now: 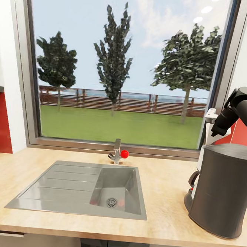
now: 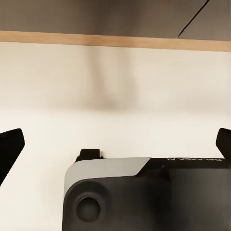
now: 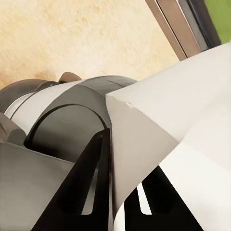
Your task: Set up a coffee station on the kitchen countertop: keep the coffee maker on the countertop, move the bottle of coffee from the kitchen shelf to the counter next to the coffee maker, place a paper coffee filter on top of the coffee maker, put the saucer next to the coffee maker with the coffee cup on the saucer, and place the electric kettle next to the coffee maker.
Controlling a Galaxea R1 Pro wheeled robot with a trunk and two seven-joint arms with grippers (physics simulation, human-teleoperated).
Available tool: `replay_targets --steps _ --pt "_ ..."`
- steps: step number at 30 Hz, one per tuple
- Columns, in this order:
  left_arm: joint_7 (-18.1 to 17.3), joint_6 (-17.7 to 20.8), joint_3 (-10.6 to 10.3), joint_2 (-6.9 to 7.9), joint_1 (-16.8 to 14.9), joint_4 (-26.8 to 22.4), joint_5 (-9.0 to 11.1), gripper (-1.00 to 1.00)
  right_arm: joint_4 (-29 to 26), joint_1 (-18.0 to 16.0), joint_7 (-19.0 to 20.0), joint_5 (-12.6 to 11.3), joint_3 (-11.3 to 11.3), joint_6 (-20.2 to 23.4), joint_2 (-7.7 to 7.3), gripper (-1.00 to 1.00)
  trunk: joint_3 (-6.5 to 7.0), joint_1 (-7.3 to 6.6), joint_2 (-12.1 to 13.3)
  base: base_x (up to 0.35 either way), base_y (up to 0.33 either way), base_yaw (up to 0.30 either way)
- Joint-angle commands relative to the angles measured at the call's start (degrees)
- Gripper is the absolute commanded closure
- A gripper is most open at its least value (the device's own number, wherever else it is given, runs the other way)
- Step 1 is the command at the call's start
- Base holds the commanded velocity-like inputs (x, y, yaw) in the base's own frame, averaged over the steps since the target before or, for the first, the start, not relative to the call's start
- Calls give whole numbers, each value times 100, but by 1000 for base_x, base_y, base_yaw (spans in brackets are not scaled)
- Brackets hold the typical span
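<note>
1. Head view: coffee maker (image 1: pixel 225 189) stands on the counter (image 1: pixel 163 178), to the right of the sink (image 1: pixel 82 189). Just behind and beside it, part of the electric kettle (image 1: pixel 191 181) shows: a dark handle and a white body.
2. Right arm (image 1: pixel 235 113) is raised above the coffee maker's top. A small pale piece, probably part of the paper coffee filter (image 1: pixel 211 115), shows by the arm's tip near the window frame.
3. Right wrist view: right end effector (image 3: pixel 115 187) has its dark fingers (image 3: pixel 89 187) pressed onto a fold of the paper coffee filter, which fans out as a large pale sheet. Below it lie the kettle's rounded body and the wood-grain counter.
4. Left wrist view: left end effector (image 2: pixel 115 139) is spread wide, nothing between the tips; pale floor and a cabinet front ahead.
5. Judged step: carrying the filter to the coffee maker's top. The filter seems to hang beyond the top, over the kettle, not yet over it.
6. Risks:
   - Thin paper, pinched at one fold: it may slip or crumple.
   - Released off-centre, it would slide off the flat top onto the kettle or counter.
   - A low approach could nudge the coffee maker or kettle.
   - The sheet blocks much of the wrist camera, so alignment must rely on the head view.
</note>
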Motion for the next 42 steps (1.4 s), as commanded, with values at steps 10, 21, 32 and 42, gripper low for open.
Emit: replay_targets --steps 10,21,32,42 --pt "2 -7 5 -1 2 -10 5 -100 -16 -4 35 10 49 85 -5 100 -9 1 -5 0 0 0" --pt "3 -7 11 1 2 -10 5 -100 -19 -4 36 10 57 85 -5 100 -9 1 -5 13 0 0" --pt "3 -7 11 7 2 -10 6 -100 -19 -4 35 21 69 85 -5 100 -9 1 -5 42 0 0" --pt "3 -7 11 7 2 -10 5 -100 -19 -4 37 28 91 76 -9 100 -9 1 -5 1 0 0"
